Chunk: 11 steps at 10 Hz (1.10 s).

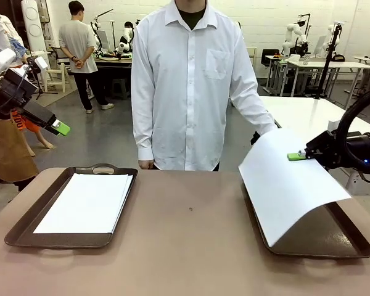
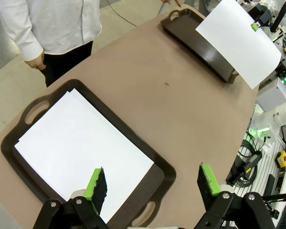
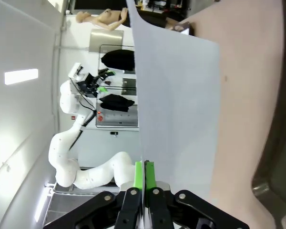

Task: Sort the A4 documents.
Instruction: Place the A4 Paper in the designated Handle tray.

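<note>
Trays: two, dark brown tray (image 1: 24, 229) at 9 o'clock, second tray (image 1: 333, 243) at 3 o'clock on the counter (image 1: 191, 246).
Papers: white stack (image 1: 86, 202) in the dark brown tray; one lifted sheet (image 1: 287, 182) over the second tray.
Right gripper (image 1: 298, 155): jaws pinched on the lifted sheet's edge.
Left gripper (image 2: 152, 183): jaws wide, holding nothing, above the stack.
Room: bare counter between the trays.

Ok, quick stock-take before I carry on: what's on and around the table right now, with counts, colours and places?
trays: two, dark brown, handled, one at the table's left, one at its right.
paper stack: one, white, lying in the left tray.
lifted sheet: one, white, curved, held over the right tray.
table: one, tan.
person: one, white shirt, at the far side.
left gripper: open, above the left tray.
right gripper: shut on the lifted sheet's edge.
</note>
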Available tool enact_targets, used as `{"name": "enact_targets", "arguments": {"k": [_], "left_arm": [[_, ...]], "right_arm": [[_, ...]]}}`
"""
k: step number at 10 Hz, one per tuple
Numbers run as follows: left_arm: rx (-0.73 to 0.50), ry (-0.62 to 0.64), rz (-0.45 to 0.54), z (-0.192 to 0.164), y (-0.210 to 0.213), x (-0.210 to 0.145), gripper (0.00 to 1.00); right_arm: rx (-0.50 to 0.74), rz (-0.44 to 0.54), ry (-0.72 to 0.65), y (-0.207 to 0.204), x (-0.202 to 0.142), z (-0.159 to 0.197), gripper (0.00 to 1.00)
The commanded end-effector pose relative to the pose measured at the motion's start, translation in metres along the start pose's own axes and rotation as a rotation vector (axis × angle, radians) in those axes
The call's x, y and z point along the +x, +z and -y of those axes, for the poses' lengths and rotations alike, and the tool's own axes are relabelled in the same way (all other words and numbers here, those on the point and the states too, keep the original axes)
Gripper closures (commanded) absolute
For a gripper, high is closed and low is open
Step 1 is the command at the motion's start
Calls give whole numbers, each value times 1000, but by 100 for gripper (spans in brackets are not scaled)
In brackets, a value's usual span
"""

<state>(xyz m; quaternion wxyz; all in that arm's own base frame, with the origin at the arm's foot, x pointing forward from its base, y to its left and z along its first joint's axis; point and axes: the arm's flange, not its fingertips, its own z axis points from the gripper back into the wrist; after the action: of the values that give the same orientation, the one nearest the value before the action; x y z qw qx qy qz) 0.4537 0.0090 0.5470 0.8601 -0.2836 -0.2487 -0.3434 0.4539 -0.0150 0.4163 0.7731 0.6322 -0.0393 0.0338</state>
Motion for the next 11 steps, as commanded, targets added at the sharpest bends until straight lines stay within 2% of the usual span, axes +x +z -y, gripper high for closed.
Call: {"name": "enact_targets", "arguments": {"k": [1,2,7,9,11], "left_arm": [[-3,-13,0,-1,1,-1,1],[-3,-13,0,-1,1,-1,1],[-3,-13,0,-1,1,-1,1],[-3,-13,0,-1,1,-1,1],[-3,-13,0,-1,1,-1,1]], "right_arm": [[-14,-21,29,1,8,15,99],[-11,-26,31,3,10,24,99],[-6,67,20,11,23,66,99],[-37,124,-4,17,28,84,99],[-122,137,9,22,34,84,99]]}}
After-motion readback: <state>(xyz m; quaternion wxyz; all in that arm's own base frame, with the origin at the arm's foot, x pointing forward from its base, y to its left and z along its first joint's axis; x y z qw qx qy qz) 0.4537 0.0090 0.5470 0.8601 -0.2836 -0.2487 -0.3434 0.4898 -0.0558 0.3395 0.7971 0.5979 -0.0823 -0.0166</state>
